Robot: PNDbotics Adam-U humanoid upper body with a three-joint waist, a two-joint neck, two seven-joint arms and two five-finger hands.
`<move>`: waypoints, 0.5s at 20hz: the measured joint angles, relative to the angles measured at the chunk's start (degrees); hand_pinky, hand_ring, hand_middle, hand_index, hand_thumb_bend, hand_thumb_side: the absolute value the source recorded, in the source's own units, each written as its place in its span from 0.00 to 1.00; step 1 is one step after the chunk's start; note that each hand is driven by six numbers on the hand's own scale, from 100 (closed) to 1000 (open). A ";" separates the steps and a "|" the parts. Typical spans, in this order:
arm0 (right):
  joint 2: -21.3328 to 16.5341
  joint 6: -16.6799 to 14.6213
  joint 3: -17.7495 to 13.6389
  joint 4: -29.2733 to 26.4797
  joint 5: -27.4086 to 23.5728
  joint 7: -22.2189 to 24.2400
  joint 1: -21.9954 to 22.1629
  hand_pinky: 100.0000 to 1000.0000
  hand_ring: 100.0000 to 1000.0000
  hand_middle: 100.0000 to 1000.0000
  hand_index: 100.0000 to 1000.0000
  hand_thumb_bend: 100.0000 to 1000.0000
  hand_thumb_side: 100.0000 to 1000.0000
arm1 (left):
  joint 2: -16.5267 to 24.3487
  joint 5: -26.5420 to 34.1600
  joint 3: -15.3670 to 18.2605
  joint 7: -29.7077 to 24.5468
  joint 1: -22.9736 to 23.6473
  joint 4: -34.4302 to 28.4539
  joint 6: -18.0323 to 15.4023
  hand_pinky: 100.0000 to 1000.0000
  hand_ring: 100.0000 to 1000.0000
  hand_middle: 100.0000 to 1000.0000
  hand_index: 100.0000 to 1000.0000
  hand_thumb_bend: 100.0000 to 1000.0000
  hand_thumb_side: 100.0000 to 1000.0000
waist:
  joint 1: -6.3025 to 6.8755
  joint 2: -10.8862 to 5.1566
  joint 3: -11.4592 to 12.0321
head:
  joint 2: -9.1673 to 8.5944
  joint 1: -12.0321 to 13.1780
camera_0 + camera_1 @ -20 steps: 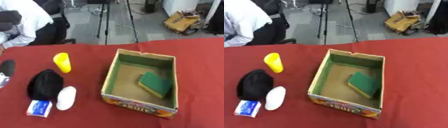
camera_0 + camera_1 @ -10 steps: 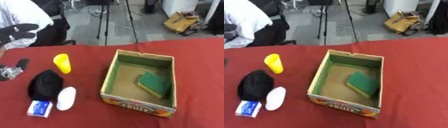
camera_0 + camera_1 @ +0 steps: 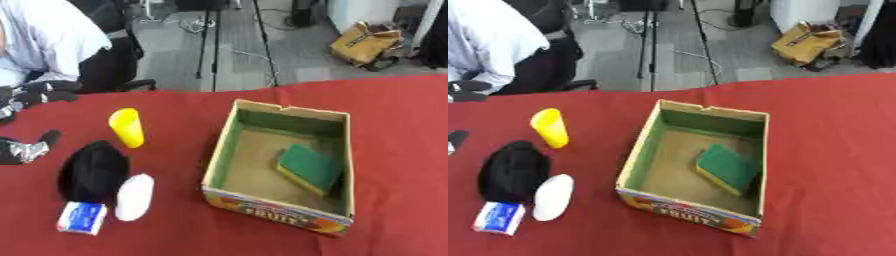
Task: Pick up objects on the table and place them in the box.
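1. Black fingers of my left hand (image 3: 24,149) show at the left edge, beside the table's objects; I cannot tell if they are open, and they hold nothing visible.
2. Nearest lies a black soft thing (image 3: 92,170); I judge it light and squashy, best taken over its middle.
3. Next, the white oval (image 3: 134,196) and blue-white packet (image 3: 82,217) look small and slippery.
4. Yellow cup (image 3: 128,127) stands upright, stiff; I would take it around its side.
5. Cardboard box (image 3: 229,132) already holds a green sponge (image 3: 309,167).

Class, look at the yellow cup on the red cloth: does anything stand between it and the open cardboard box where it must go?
Nothing visible does. The yellow cup stands upright left of the box, with only bare red cloth between them. The black object and white object lie nearer the camera, off that path.
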 measured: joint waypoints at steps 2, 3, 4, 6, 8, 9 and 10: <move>0.03 0.24 0.00 0.00 0.05 0.05 -0.01 0.84 0.81 0.69 0.71 0.00 1.00 | -0.42 -0.12 0.03 -1.91 -0.28 1.79 1.91 1.00 1.00 1.00 1.00 0.00 1.00 | 0.09 0.00 -0.07 | 0.00 0.09; 0.05 0.37 0.01 0.00 0.10 0.05 -0.01 0.84 0.81 0.69 0.71 0.00 1.00 | -0.68 -0.18 0.05 -2.91 -0.39 2.41 2.91 1.00 1.00 1.00 1.00 0.00 1.00 | 0.12 0.00 -0.12 | -0.01 0.18; 0.07 0.49 0.02 0.00 0.17 0.03 -0.03 0.84 0.81 0.69 0.71 0.00 1.00 | -0.91 -0.21 0.07 -3.86 -0.60 2.86 3.86 1.00 1.00 1.00 1.00 0.00 1.00 | 0.13 0.00 -0.22 | -0.01 0.24; 0.09 0.75 0.03 0.00 0.35 0.07 -0.04 0.84 0.81 0.69 0.70 0.00 1.00 | -1.41 -0.24 0.25 -5.45 -0.89 3.47 5.45 1.00 1.00 1.00 1.00 0.00 1.00 | 0.12 0.00 -0.34 | -0.05 0.42; 0.25 0.94 0.04 0.00 0.46 0.02 -0.06 0.84 0.81 0.69 0.70 0.00 1.00 | -1.79 -0.36 0.59 -6.53 -1.11 3.91 6.53 1.00 1.00 1.00 1.00 0.00 1.00 | 0.13 0.00 -0.40 | -0.08 0.47; 0.38 0.98 0.04 0.00 0.48 0.00 -0.06 0.84 0.81 0.69 0.70 0.00 1.00 | -1.82 -0.54 0.76 -6.92 -1.21 4.08 6.92 1.00 1.00 1.00 1.00 0.00 1.00 | 0.12 0.00 -0.49 | -0.08 0.47; 0.48 1.00 0.04 0.00 0.49 0.00 -0.06 0.84 0.81 0.69 0.69 0.00 1.00 | -1.88 -0.75 0.83 -7.21 -1.27 4.25 7.21 1.00 1.00 1.00 1.00 0.00 1.00 | 0.13 0.00 -0.52 | -0.08 0.48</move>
